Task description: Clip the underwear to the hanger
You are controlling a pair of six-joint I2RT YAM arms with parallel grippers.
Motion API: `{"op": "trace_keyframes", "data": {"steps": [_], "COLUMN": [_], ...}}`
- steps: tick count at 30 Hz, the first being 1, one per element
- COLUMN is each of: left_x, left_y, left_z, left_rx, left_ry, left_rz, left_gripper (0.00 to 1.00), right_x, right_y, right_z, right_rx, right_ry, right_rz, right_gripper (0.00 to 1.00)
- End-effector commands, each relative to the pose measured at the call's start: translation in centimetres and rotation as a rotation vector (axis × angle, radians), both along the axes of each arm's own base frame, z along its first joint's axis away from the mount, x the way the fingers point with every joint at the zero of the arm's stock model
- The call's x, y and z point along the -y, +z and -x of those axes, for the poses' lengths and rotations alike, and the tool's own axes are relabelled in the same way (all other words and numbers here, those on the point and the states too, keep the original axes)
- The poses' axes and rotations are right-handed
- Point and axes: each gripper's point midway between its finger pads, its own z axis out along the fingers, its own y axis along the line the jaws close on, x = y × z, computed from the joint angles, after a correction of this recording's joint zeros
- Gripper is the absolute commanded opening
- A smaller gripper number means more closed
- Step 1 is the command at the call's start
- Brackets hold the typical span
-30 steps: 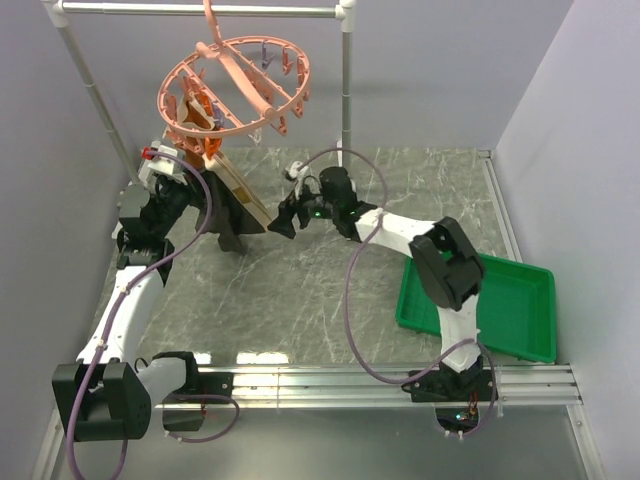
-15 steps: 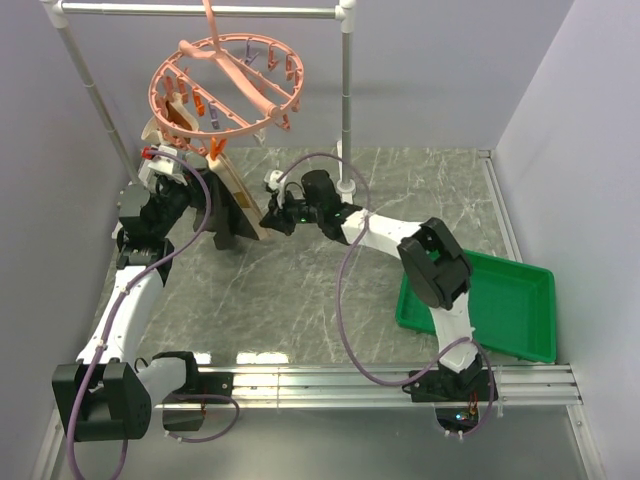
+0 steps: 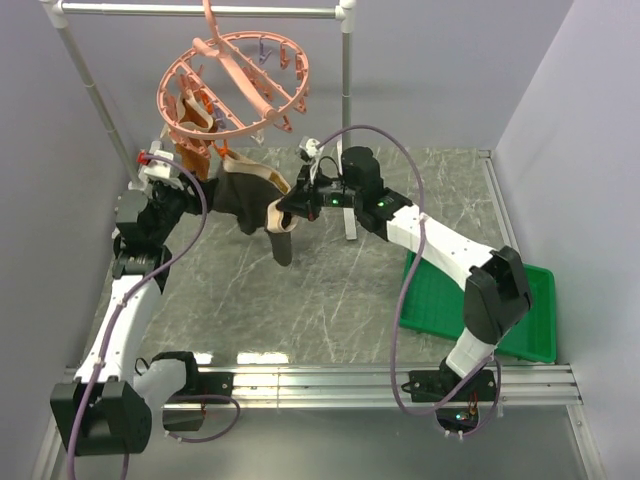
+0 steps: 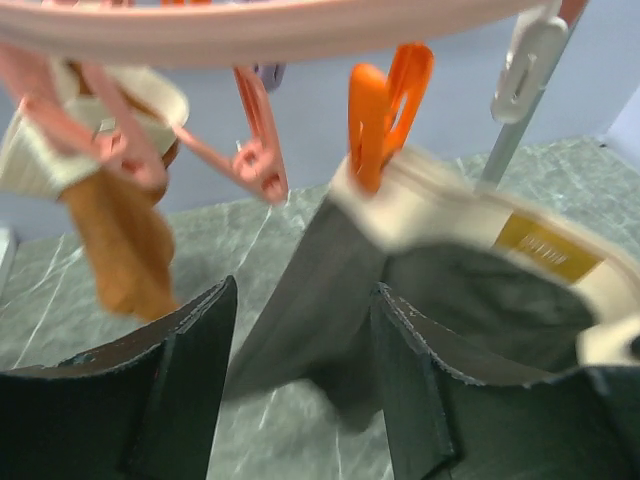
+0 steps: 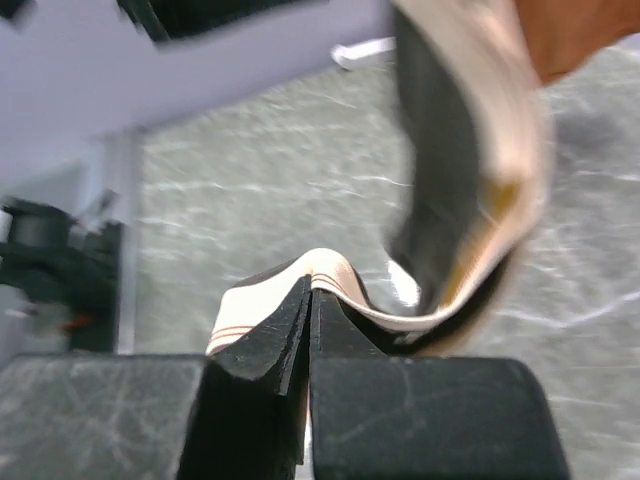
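Obs.: the underwear is hanging under the near side of the hanger, dark cloth drooping toward the table. It is not lying on the table.

Left wrist view: an orange clip on the ring is biting one corner of the tan waistband. That is one attachment made. The left gripper is sitting just below that clip with its jaws standing well apart and holding nothing. The cloth is hanging in the gap beyond the fingers, and contact is not evident.

Right wrist view (blurred): the right gripper is pinching the waistband with its jaws closed flat on a fold of it.

Key relation: the waistband is running as the long axis, from the orange clip on the left, down and to the right, to the right jaws. The held end is sitting below the ring's rim and to the right of the clipped corner, so the band is sagging, not level.

Judgement: the right arm is the nearer one to the free end and is already carrying it. The next move is calling for that end to go up to a free clip further along the rim. The open left jaws are placed to work the clip.

An orange-brown garment is hanging from pink clips to the left, apart from the underwear.
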Motion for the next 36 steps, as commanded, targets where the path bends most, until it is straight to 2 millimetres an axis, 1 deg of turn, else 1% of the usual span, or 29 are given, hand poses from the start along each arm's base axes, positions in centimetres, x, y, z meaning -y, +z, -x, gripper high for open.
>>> {"op": "trace_keyframes", "data": {"steps": [1, 2, 3, 4, 6, 7, 8, 9, 10, 11, 13, 14, 16, 17, 20, 21, 23, 24, 25, 26, 27, 28, 29, 30, 31, 32, 33, 35, 36], "left_x": [-0.7, -0.5, -0.2, 0.5, 1.5, 2.0, 2.9, 3.3, 3.7, 4.9, 5.6, 5.6, 5.4, 6.0, 6.1, 6.3, 7.0, 7.0, 7.7, 7.9, 8.1, 8.2, 8.3, 8.3, 8.4, 8.5, 8.6, 8.7, 8.8], "left_y": [-0.4, -0.7, -1.0, -1.8, -2.4, -3.1, -3.4, -3.7, -3.9, -5.0, -6.0, -6.8, -7.6, -8.1, -8.8, -8.7, -9.6, -8.9, -9.0, -9.5, -9.2, -9.1, -9.8, -9.7, -9.3, -9.5, -9.3, -8.9, -8.9], "left_z": [1.9, 2.5, 3.5, 4.3, 5.8, 6.4, 7.2, 7.6, 8.0, 8.9, 9.3, 8.9, 8.3, 8.2, 7.6, 7.5, 7.6, 7.0, 7.1, 6.9, 6.6, 6.1, 5.7, 5.4, 5.0, 4.6, 4.4, 3.7, 3.4], "left_rx": [-0.009, -0.016, -0.016, -0.041, -0.048, -0.073, -0.075, -0.074, -0.054, -0.082, -0.089, -0.112, -0.134, -0.132, -0.101, -0.077, -0.070, -0.019, -0.001, 0.016, 0.049, 0.064, 0.063, 0.071, 0.098, 0.096, 0.104, 0.110, 0.107], "left_ry": [0.041, 0.028, 0.007, -0.034, -0.099, -0.130, -0.196, -0.224, -0.265, -0.354, -0.416, -0.409, -0.397, -0.420, -0.413, -0.423, -0.445, -0.418, -0.436, -0.435, -0.427, -0.398, -0.390, -0.378, -0.364, -0.362, -0.357, -0.330, -0.325], "left_rz": [-0.027, -0.030, -0.036, -0.038, -0.058, -0.062, -0.071, -0.084, -0.124, -0.130, -0.174, -0.186, -0.203, -0.228, -0.277, -0.297, -0.340, -0.364, -0.380, -0.415, -0.434, -0.457, -0.480, -0.488, -0.493, -0.498, -0.497, -0.479, -0.474], "left_gripper": [0.62, 0.62, 0.64, 0.66, 0.66, 0.67, 0.68, 0.68, 0.73, 0.76, 0.84, 0.85, 0.87, 0.88, 0.87, 0.86, 0.82, 0.80, 0.79, 0.78, 0.77, 0.75, 0.73, 0.71, 0.64, 0.61, 0.54, 0.45, 0.32], "right_x": [-0.2, -0.4, -0.6, -0.9, -1.5, -1.6, -1.8, -2.0, -2.1, -2.3, -2.7, -3.0, -3.4, -3.5, -4.2, -4.5, -4.7, -4.8, -4.9, -5.0, -5.0, -5.1, -5.1, -5.2, -5.2, -5.2, -5.3, -5.4, -5.4], "right_y": [1.3, 1.1, 0.8, 0.0, -1.4, -1.8, -1.9, -2.1, -2.0, -1.9, -1.6, -1.3, -1.0, -0.7, -0.2, -0.1, 0.0, -0.1, 0.0, 0.0, 0.0, -0.1, 0.0, 0.1, 0.1, 0.2, 0.2, 0.3, 0.5], "right_z": [2.5, 2.5, 2.2, 1.6, 0.3, -0.1, -0.6, -1.0, -1.3, -1.7, -2.3, -2.6, -3.0, -3.2, -3.5, -3.6, -3.6, -3.6, -3.5, -3.5, -3.5, -3.4, -3.5, -3.4, -3.4, -3.4, -3.3, -3.1, -3.0], "right_rx": [-0.175, -0.208, -0.240, -0.307, -0.369, -0.412, -0.424, -0.452, -0.459, -0.461, -0.496, -0.501, -0.537, -0.543, -0.603, -0.633, -0.652, -0.673, -0.676, -0.681, -0.688, -0.693, -0.692, -0.690, -0.693, -0.692, -0.693, -0.689, -0.684], "right_ry": [0.013, 0.002, -0.020, -0.047, -0.101, -0.127, -0.150, -0.167, -0.181, -0.192, -0.211, -0.215, -0.228, -0.231, -0.232, -0.232, -0.234, -0.236, -0.234, -0.233, -0.235, -0.231, -0.231, -0.228, -0.227, -0.225, -0.222, -0.213, -0.209], "right_rz": [-0.036, -0.036, -0.034, -0.033, -0.012, -0.012, -0.019, -0.024, -0.034, -0.049, -0.067, -0.084, -0.105, -0.117, -0.143, -0.154, -0.166, -0.169, -0.172, -0.174, -0.174, -0.174, -0.176, -0.177, -0.176, -0.177, -0.178, -0.177, -0.177], "right_gripper": [0.00, 0.00, 0.00, 0.00, 0.00, 0.00, 0.00, 0.00, 0.00, 0.00, 0.00, 0.00, 0.00, 0.00, 0.00, 0.00, 0.00, 0.00, 0.00, 0.00, 0.00, 0.00, 0.00, 0.00, 0.00, 0.00, 0.00, 0.00, 0.00]}}
